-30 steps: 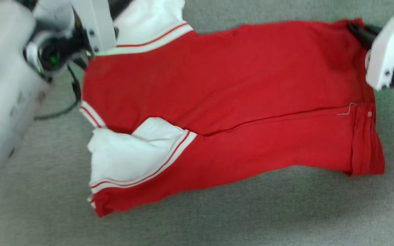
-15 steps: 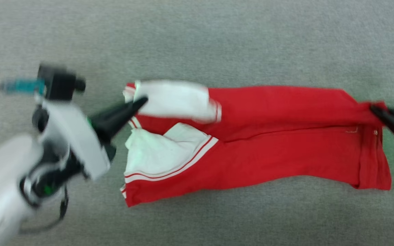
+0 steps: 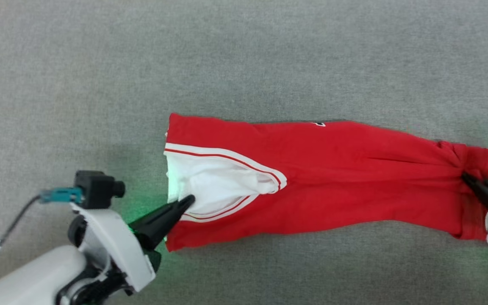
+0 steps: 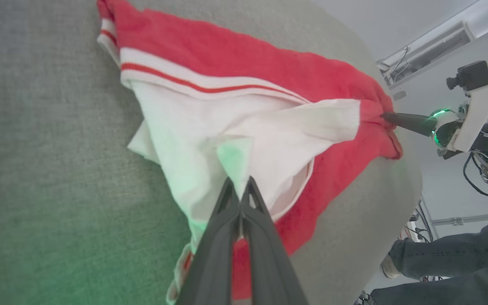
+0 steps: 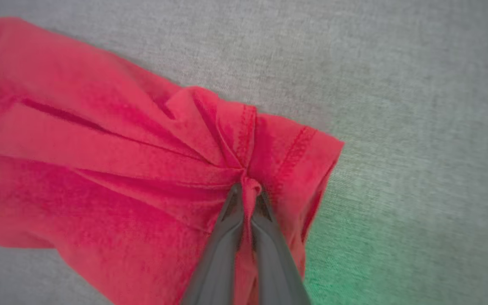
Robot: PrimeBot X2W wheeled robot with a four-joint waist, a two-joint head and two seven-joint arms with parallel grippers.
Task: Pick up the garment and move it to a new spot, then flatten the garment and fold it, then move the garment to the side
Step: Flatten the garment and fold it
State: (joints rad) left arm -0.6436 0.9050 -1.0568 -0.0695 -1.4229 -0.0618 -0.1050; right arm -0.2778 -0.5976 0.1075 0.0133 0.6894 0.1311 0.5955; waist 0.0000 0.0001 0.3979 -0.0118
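The garment (image 3: 333, 178), a red jersey with a white sleeve and striped trim, lies folded lengthwise in a long strip on the grey surface. My left gripper (image 3: 188, 201) is shut on the white sleeve fabric at the strip's left end; in the left wrist view (image 4: 239, 186) its tips pinch the white cloth (image 4: 244, 127). My right gripper (image 3: 466, 177) is shut on the bunched red hem at the right end, and the right wrist view (image 5: 247, 190) has red cloth (image 5: 100, 161) gathered between the tips. The number is hidden.
Grey carpet-like surface (image 3: 244, 55) stretches all around the garment. In the left wrist view a person's legs in dark trousers (image 4: 451, 258) stand beyond the surface's edge, near my right arm (image 4: 468, 123).
The garment's upper layer has been brought down over the lower one, so it is now a narrower strip. Both grippers moved toward me, still shut on it. The head camera also shifted.
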